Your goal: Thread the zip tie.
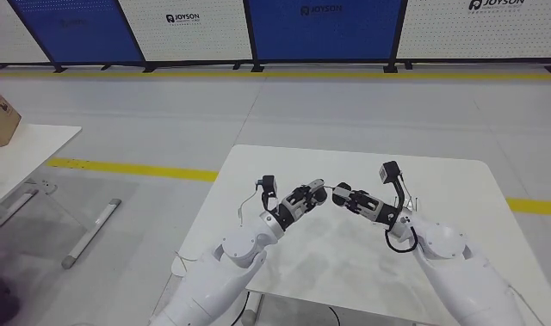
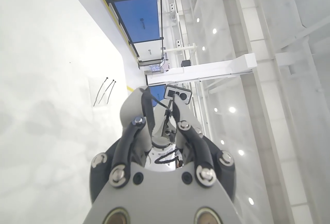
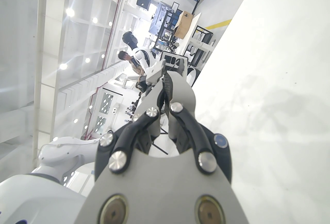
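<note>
Over the middle of the tabletop [image 1: 448, 184], at centre frame in the top view, both arms angle inward and meet tip to tip. The right tool [image 3: 165, 79] is clenched, apparently on the zip tie [image 2: 156, 100]. The left tool [image 1: 319, 189] has its fingers apart, with the strap slanting across the gap. Threading looks begun but not finished, since no closed loop can be made out. Three spare ties [image 2: 104, 92] lie on the tabletop, well apart from both tools.
</note>
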Motion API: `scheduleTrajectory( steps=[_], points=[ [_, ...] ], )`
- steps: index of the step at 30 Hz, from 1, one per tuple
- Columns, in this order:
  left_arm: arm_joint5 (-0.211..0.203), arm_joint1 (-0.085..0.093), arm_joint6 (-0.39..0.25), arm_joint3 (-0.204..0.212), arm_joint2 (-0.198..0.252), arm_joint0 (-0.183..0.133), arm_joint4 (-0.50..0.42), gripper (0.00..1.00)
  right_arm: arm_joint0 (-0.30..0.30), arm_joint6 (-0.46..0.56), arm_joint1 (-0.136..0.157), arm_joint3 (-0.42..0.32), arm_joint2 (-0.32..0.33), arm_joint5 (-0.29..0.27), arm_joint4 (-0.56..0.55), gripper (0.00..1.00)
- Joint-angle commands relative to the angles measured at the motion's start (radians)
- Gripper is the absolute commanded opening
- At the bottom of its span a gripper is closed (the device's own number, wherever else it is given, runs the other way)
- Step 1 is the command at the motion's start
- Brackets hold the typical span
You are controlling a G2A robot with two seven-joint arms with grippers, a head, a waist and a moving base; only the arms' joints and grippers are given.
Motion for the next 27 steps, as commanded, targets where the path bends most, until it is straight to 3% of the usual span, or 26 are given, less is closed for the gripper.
scheduleTrajectory(
  steps=[1,4,6,12,13,27],
  points=[
    [-0.001,0.0,-0.004,-0.002,-0.002,0.002,0.0,0.7,0.0,0.0,0.0,0.0,0.0,0.0,0.0,0.0],
    [-0.001,0.001,-0.004,-0.006,-0.005,0.004,0.002,0.47,0.0,0.0,0.0,0.0,0.0,0.0,0.0,0.0],
    [-0.001,0.001,-0.004,-0.008,-0.006,0.005,0.004,0.38,0.0,0.0,0.0,0.0,0.0,0.0,0.0,0.0],
    [-0.002,0.001,-0.003,-0.004,-0.009,0.004,0.007,0.23,0.0,0.0,0.0,0.0,0.0,0.0,0.0,0.0],
    [-0.002,0.001,-0.003,-0.003,-0.01,0.003,0.004,0.15,0.0,0.0,0.0,0.0,0.0,0.0,0.0,0.0],
    [0.003,-0.002,0.005,0.007,-0.013,-0.003,-0.007,0.0,0.0,0.0,0.0,0.0,0.0,0.0,0.0,0.0]
  ],
)
